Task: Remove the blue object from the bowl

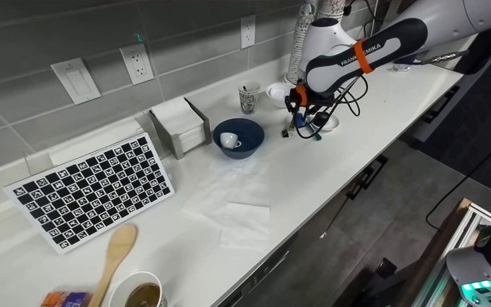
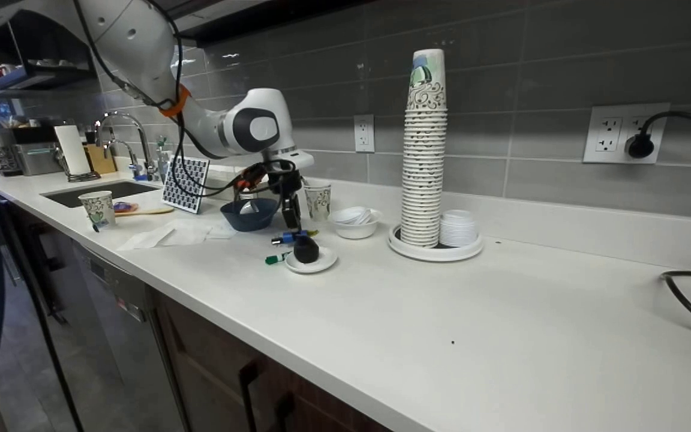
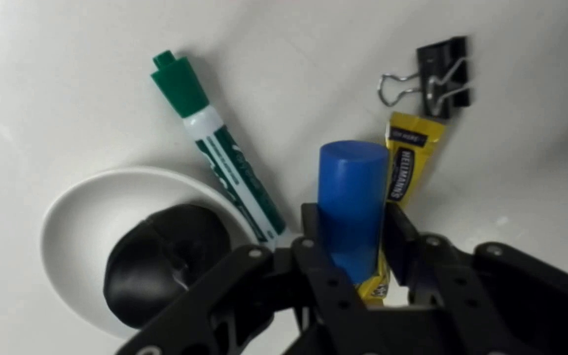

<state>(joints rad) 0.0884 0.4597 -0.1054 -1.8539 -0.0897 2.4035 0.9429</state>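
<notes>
The blue object is a smooth blue cylinder. In the wrist view both fingers of my gripper press against its sides, so the gripper looks shut on it. It also shows in both exterior views, low over the counter; I cannot tell whether it touches the counter. The navy-blue bowl stands apart from my gripper, by the napkin box, with a white cup tipped inside it. The bowl also shows in an exterior view, behind the gripper.
Below the fingers lie a yellow packet, a black binder clip and a green marker. A white dish holds a black round thing. A paper cup and white bowl stand near the wall.
</notes>
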